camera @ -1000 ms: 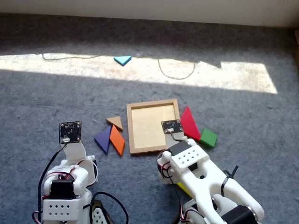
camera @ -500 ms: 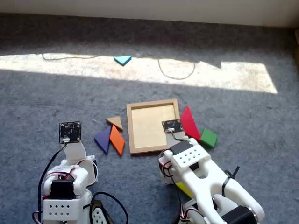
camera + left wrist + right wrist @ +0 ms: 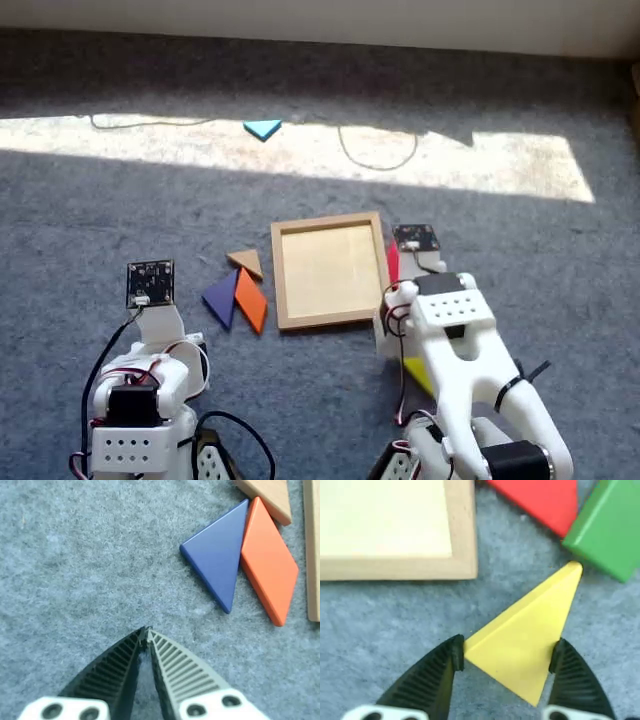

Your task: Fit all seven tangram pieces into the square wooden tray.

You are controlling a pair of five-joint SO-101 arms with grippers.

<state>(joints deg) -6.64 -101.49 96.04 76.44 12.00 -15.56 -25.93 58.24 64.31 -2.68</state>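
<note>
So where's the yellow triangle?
In the right wrist view, the yellow triangle lies on the carpet between the right gripper's open fingers, just off the wooden tray's corner, near the green block.

A grey carpet (image 3: pixel 120 220), crossed by a band of sunlight, carries everything. The square wooden tray (image 3: pixel 277 275) lies flat near its middle. Beside one side of the tray sit a blue triangle (image 3: pixel 222 296) and an orange parallelogram (image 3: pixel 250 298), edge to edge, with a plain wooden triangle (image 3: pixel 247 262) just beyond them. Off the opposite side lie a red triangle (image 3: pixel 540 497), a green square (image 3: pixel 607 527) and a yellow triangle (image 3: pixel 525 645) (only the red one touching the tray). A light blue triangle (image 3: pixel 262 128) and a thin cable (image 3: pixel 375 163) lie well apart in the sunlight.
</note>
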